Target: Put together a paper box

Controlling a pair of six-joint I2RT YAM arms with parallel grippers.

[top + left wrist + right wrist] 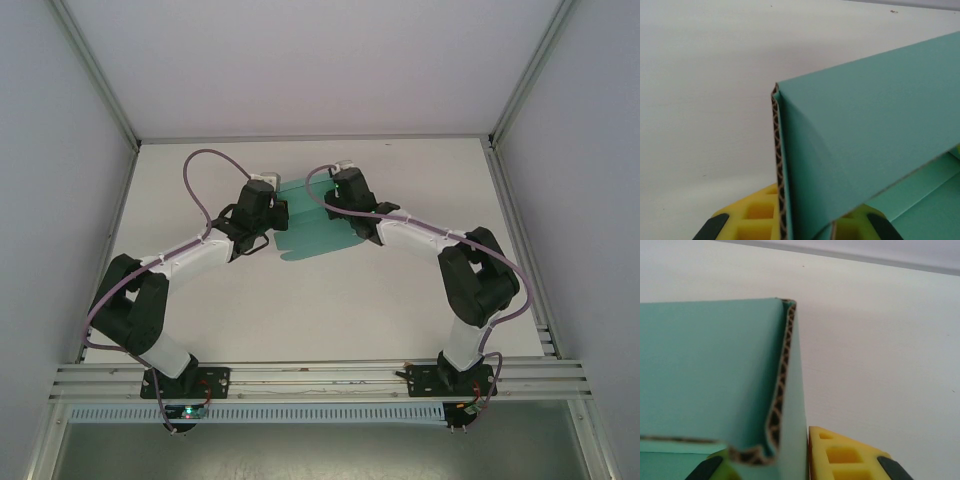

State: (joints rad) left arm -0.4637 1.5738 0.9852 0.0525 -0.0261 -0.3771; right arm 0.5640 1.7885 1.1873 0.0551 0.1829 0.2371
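The box (315,235) lies on the white worktop (350,310) between the two tools, a teal sheet of corrugated card with a side wall folded up at each tool. The left tool (268,212) sits at the box's left edge and the right tool (350,205) at its right edge, the two facing each other across the card.

In the left wrist view, the left tool (807,225) is closed on the box (865,125). A doubled wall of card stands upright between its yellow fingers (752,220), the raw corrugated edge showing just ahead of them. From that corner a teal panel runs off to the right of the tool, over a lower layer of card.

In the right wrist view, the right tool (785,462) grips the box (705,370) the same way. The folded wall stands between its fingers (850,455) and touches the right one, and its wavy cut edge rises straight up from the grip. The inner face of the wall stretches away to the left of the tool. Bare worktop lies beyond and to the right.
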